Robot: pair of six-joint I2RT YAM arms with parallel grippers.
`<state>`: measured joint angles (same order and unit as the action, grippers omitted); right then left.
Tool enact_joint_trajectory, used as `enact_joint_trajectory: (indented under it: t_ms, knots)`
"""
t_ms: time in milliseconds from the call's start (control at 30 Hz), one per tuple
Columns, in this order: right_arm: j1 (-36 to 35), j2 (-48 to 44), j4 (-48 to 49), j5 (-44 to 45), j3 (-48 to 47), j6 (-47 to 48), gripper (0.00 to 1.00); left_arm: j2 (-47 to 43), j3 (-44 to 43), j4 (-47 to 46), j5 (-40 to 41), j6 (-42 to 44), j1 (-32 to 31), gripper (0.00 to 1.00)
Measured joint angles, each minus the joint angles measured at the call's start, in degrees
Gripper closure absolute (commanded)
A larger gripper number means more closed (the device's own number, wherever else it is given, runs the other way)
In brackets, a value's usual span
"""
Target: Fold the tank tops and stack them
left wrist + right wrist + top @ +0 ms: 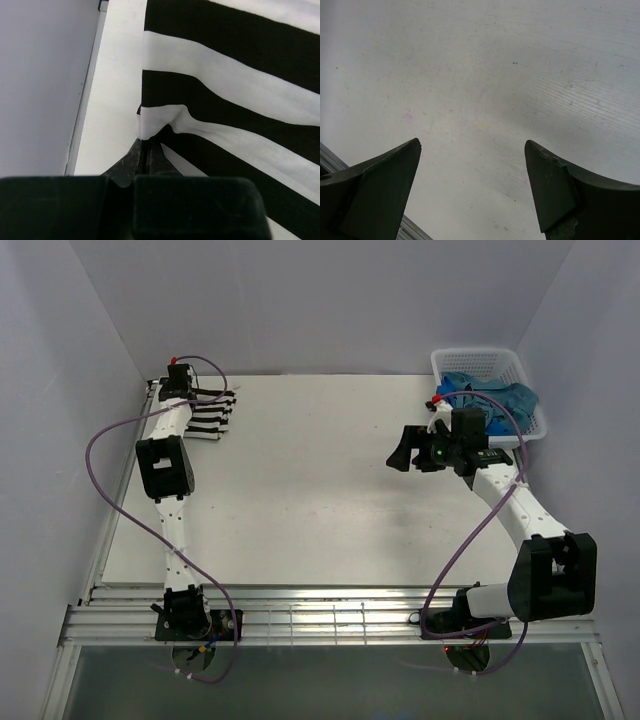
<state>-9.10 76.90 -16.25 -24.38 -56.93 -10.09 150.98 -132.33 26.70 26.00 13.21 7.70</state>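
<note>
At about 3 o'clock from the middle of the tabletop [320, 520], the right arm's fingers [385, 190] are hanging spread wide apart over bare surface, holding nothing and touching nothing. Further off, towards 11 o'clock in the far left corner, the left arm's fingers [127, 162] are pressing tightly together on the hem of the striped top [225, 100], and a small pucker of white cloth is bunching right at their tips. The rest of that top is lying flat on the tabletop just beside the left edge, in what looks like an already compact shape. So I am guessing the striped one is being folded or tugged square as the bottom of the stack. Over at 1 o'clock, the blue tops [495, 398] are lying heaped in the white basket [480, 353], not yet folded. The next move, to my eye, is calling for the left fingers to finish with that pinched edge and let go without dragging the cloth crooked. The idle right fingers, close to the basket, would be the ones to fetch a blue top.
</note>
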Motion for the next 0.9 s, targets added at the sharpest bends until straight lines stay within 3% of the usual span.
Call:
enact_joint_trajectory:
  t_ms: [33,67,100,233,300,333,400,467,700,900]
  knots:
    - [0.04,0.35,0.04,0.00,0.00,-0.02,0.10,0.24,-0.26,-0.26,0.37,0.07,0.00,1.00]
    - [0.04,0.76,0.07,-0.02,-0.02,-0.02,0.10,0.39,-0.39,-0.57,0.76,0.09,0.04,0.91]
    - [0.09,1.14,0.04,-0.02,-0.04,-0.02,0.10,0.44,-0.37,-0.90,1.07,0.22,0.11,0.69]
    - [0.09,2.99,0.04,-0.20,-0.74,-0.02,0.10,0.44,-0.42,-1.95,1.90,0.26,0.52,0.63]
    - [0.09,3.69,-0.02,-0.22,-1.36,-0.22,0.10,0.44,-0.42,-1.92,2.14,0.31,0.72,0.52]
    - [0.09,4.04,-0.09,-0.20,-1.84,-0.33,0.10,0.33,-0.39,-1.92,2.38,0.35,0.76,0.30]
    - [0.11,4.59,-0.17,-0.15,-3.04,-0.87,0.10,-0.22,-0.33,-1.99,3.54,0.26,0.83,0.21]
    - [0.20,4.96,-0.20,-0.02,-4.50,-1.42,0.10,-1.51,-0.28,-1.38,3.54,-0.07,0.92,0.02]
    - [1.51,7.39,-2.95,6.47,-14.93,-1.92,0.10,-10.71,-0.24,2.75,3.56,-1.53,0.28,0.02]
    - [3.08,8.87,-4.48,22.40,-20.48,-4.17,0.10,-30.14,3.28,4.31,1.53,-6.05,-3.58,0.02]
